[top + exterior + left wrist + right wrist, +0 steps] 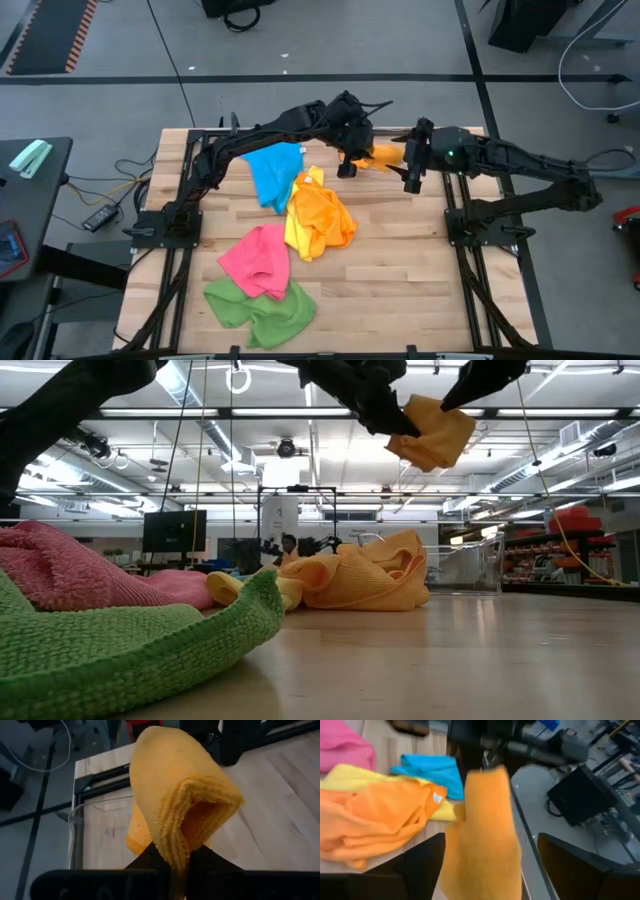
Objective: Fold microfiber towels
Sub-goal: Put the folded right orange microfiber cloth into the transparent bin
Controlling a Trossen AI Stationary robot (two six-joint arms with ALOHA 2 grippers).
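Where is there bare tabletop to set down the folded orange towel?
Bare wood lies right of the orange towel and pink towel, out to the table edge. Crowded: blue towel, yellow towel and green towel, centre-left. Left end effector holds the folded orange towel.

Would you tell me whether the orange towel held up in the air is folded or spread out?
Folded. The orange towel shows stacked layers at its doubled edge, pinched in the left tool above the table; the right tool stands open around it.
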